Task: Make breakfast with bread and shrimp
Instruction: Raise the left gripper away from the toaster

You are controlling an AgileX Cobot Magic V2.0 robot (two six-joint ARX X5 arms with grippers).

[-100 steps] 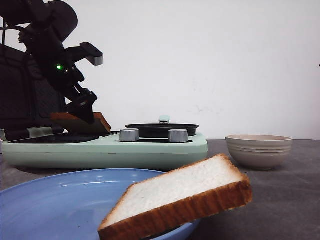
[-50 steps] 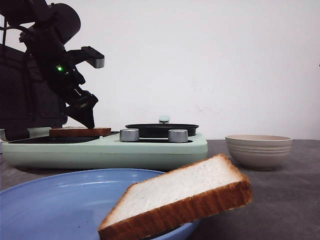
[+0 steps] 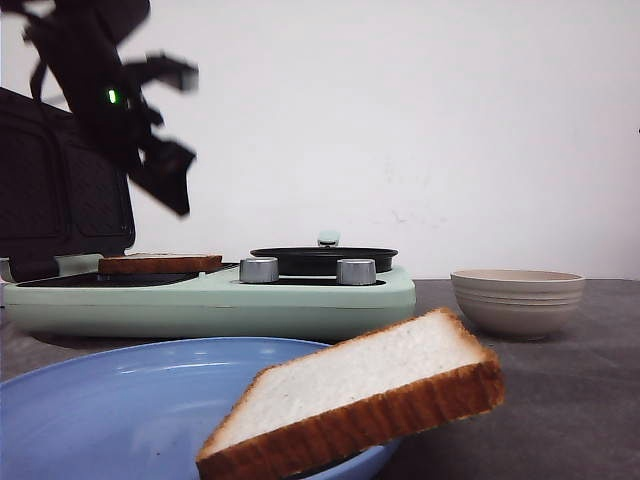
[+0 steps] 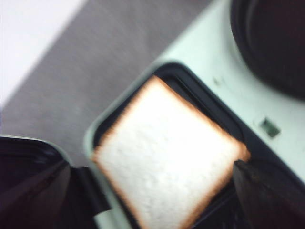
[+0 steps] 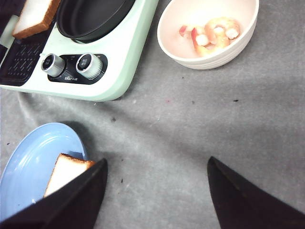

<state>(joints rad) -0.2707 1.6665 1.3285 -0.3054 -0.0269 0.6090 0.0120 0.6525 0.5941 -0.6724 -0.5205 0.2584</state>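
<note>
One claw, the left claw (image 3: 165, 175), hangs spread and empty above the bread slice (image 3: 160, 263) lying flat on the breakfast maker's griddle (image 3: 60, 280), beside the black pan (image 3: 323, 259); the slice looks light, soft and crushable, best pinched gently at its crust.

A mint-green cooker (image 3: 210, 295) stands on the grey surface (image 5: 190, 143), its dark hinged lid (image 3: 60, 190) raised at the left end. Two silver knobs (image 3: 259, 270) sit on its front edge, before a round black pan (image 3: 323, 259). A beige ribbed bowl (image 3: 517, 300) stands apart to its right. A blue plate (image 3: 120, 410) lies nearest the camera.
</note>
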